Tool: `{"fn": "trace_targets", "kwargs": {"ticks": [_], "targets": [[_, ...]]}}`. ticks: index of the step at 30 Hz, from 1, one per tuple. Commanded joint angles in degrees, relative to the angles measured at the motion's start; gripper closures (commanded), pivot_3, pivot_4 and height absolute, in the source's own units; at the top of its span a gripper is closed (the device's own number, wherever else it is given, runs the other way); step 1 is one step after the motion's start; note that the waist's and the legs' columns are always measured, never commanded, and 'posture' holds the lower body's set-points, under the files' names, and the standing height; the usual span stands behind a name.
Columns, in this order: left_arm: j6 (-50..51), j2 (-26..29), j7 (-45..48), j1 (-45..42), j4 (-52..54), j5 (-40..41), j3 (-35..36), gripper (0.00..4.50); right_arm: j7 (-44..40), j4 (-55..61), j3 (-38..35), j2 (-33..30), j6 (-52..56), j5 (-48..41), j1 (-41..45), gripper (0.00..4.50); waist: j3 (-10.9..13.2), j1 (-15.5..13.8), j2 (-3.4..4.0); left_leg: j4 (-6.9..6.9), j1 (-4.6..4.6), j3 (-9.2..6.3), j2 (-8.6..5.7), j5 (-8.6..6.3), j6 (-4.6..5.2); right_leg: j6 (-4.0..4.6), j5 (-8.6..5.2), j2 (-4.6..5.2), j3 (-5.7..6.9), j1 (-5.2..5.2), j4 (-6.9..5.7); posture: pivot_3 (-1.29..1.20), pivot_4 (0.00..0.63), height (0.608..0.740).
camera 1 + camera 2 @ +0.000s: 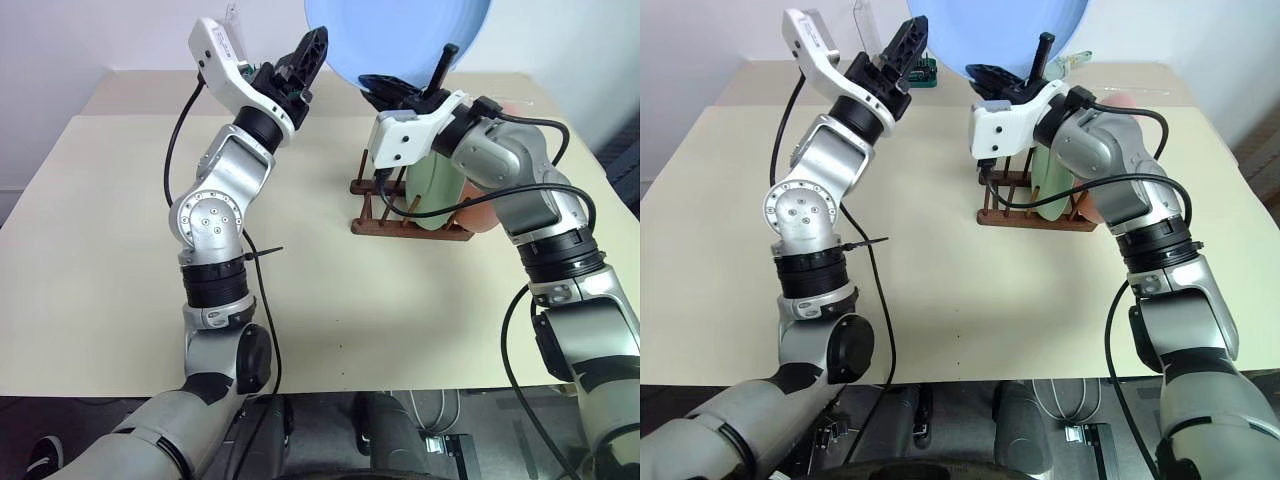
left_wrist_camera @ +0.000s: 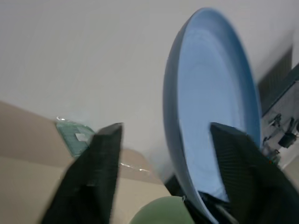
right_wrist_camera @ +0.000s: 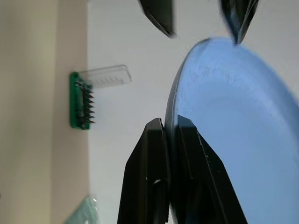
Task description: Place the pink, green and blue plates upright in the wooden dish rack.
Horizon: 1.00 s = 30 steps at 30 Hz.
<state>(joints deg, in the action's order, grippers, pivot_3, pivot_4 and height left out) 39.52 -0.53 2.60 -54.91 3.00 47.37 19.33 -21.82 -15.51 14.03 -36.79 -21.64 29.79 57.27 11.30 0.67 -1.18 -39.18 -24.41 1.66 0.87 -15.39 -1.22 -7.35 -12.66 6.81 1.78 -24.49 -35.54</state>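
Observation:
The light blue plate (image 1: 400,40) is held on edge in the air above the wooden dish rack (image 1: 410,228). My right gripper (image 3: 170,125) is shut on the plate's lower rim. My left gripper (image 1: 308,52) is open at the plate's left edge, and in the left wrist view the rim (image 2: 170,116) runs between its spread fingers without being clamped. The pale green plate (image 1: 435,190) stands upright in the rack. Behind it a bit of the pink plate (image 1: 482,215) shows, mostly hidden by my right arm.
The rack stands right of centre on a beige table (image 1: 100,250). A green bit holder with a clear lid (image 1: 927,68) sits at the far edge near the wall. Cables hang from both arms.

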Motion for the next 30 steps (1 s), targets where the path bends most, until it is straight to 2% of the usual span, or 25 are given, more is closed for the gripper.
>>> {"fn": "trace_targets", "kwargs": {"ticks": [1,4,7,10,13,15,18,20,24,26,30], "targets": [[3.99,7.98,5.81,-0.50,3.38,6.48,2.66,0.07,3.90,0.30,-5.98,-1.28,0.69,-2.34,3.05,4.50,0.01,0.13,0.01,0.00,0.00,0.00,0.00,0.00,0.00,0.00,0.00,0.00,0.00,0.00,0.00,0.00,0.150,0.724],[6.23,18.86,12.85,-0.42,2.49,7.91,4.10,0.07,1.82,4.31,-13.19,5.13,5.18,-19.69,4.42,4.50,0.04,0.82,0.05,0.06,0.01,0.00,0.04,0.00,-0.01,0.00,0.00,-0.05,-0.01,-0.02,0.00,0.00,0.150,0.724],[6.07,24.83,18.21,0.74,1.25,7.55,3.65,0.07,-1.08,9.28,-18.00,10.33,13.16,-33.35,6.52,4.50,0.04,0.91,0.09,0.13,0.03,-0.03,0.09,0.02,-0.05,0.01,0.00,-0.08,0.01,-0.02,-0.04,0.00,0.150,0.724],[5.42,29.55,25.21,3.98,1.71,7.13,3.02,0.07,-3.84,14.61,-23.12,14.41,25.65,-50.50,8.22,4.50,0.02,0.21,0.11,0.07,0.02,-0.03,0.08,0.02,-0.04,0.00,0.00,-0.06,0.02,0.02,-0.18,0.00,0.150,0.724],[0.04,35.75,37.79,12.00,5.50,2.16,-1.07,0.07,0.89,18.11,-31.43,17.90,42.76,-72.94,8.43,4.50,0.00,-0.10,0.08,0.02,0.03,-0.09,0.07,0.02,-0.04,0.02,0.01,-0.05,0.07,0.10,-0.23,0.00,0.150,0.724],[-1.82,37.96,43.44,15.22,5.55,1.81,-1.51,0.07,7.42,19.38,-35.68,19.19,52.81,-87.12,8.11,4.50,0.01,-0.20,0.09,0.01,0.03,-0.08,0.08,0.02,-0.04,0.03,0.01,-0.04,0.07,0.10,-0.26,0.00,0.150,0.724],[-4.89,40.27,48.77,17.89,5.05,-0.17,-2.40,0.07,17.28,20.35,-38.02,18.01,64.93,-100.06,6.50,4.50,0.01,-0.06,0.11,0.02,0.02,-0.08,0.09,-0.06,0.10,0.06,-0.01,-0.04,0.09,0.06,-0.30,0.00,0.150,0.724],[-3.85,41.61,51.51,19.27,4.50,0.76,-2.20,0.07,24.52,19.87,-39.82,17.53,68.79,-106.91,5.88,4.50,0.02,0.13,0.13,0.04,0.03,-0.06,0.09,-0.17,0.28,0.07,-0.01,-0.04,0.07,0.01,-0.35,0.00,0.150,0.724],[-3.18,43.65,57.10,21.48,3.73,1.27,-2.42,0.07,36.95,19.98,-42.42,18.61,68.73,-119.01,4.39,4.50,0.04,0.26,0.18,0.07,0.02,-0.04,0.09,-0.18,0.31,0.10,-0.03,-0.05,0.05,-0.08,-0.43,0.00,0.150,0.724],[-3.62,44.06,58.05,21.65,4.47,0.66,-2.93,0.07,41.28,21.80,-41.88,19.23,68.01,-120.67,2.29,4.50,0.04,0.22,0.18,0.07,0.01,-0.04,0.09,-0.19,0.33,0.10,-0.03,-0.05,0.05,-0.09,-0.43,0.00,0.150,0.724],[-2.70,44.35,59.01,21.09,6.01,1.40,-3.38,0.07,44.75,24.17,-40.90,19.30,65.94,-122.53,-0.68,4.50,0.04,0.09,0.18,0.04,0.00,-0.04,0.09,-0.20,0.35,0.10,-0.03,-0.05,0.02,-0.08,-0.44,0.00,0.150,0.724]]}}
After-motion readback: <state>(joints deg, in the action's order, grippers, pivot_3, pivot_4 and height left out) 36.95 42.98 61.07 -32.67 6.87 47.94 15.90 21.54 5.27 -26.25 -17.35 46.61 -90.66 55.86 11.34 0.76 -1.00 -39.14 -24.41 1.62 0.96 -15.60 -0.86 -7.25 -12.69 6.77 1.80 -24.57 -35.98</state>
